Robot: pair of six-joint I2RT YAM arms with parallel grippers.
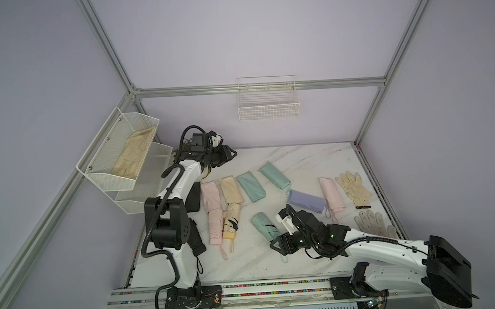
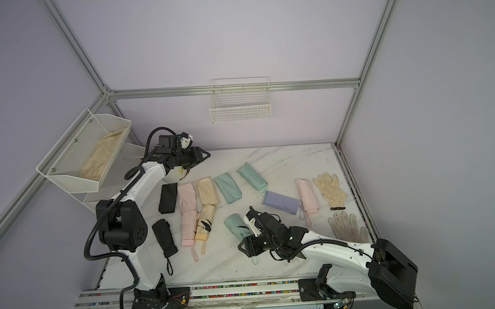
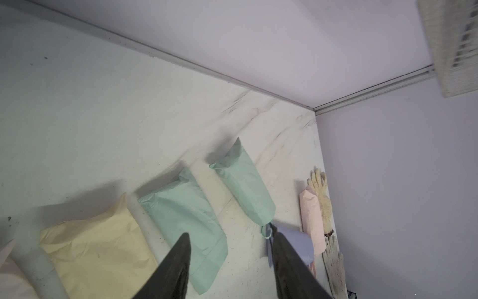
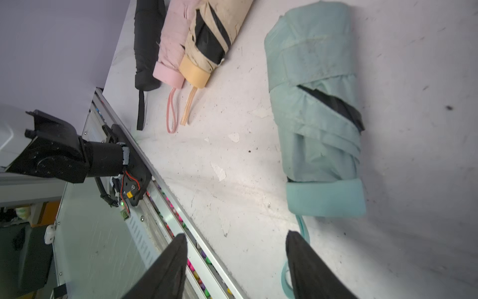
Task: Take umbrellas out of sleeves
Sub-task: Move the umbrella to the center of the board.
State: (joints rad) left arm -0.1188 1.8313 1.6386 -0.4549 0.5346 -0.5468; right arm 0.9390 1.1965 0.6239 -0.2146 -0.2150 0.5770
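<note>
- Mint umbrella (image 4: 315,111) lies bare near the middle of the table's front edge, just beside the right hand (image 4: 235,236), whose jaws stand apart and empty.
- Toward the right edge, three look full: mint sleeve (image 1: 274,175), lilac sleeve (image 1: 305,201), pink sleeve (image 1: 332,194).
- Likely light, with slick, soft cloth over a stiff core. Grip the blocky handle end and pinch the limp sleeve's closed end.
- Left hand (image 3: 229,231) hangs near the far-left corner, jaws apart and empty.

Stood with left claw (image 3: 229,233) raised at the back, jaws parted and empty, and right claw (image 4: 236,234) low in front, jaws likewise apart.
</note>
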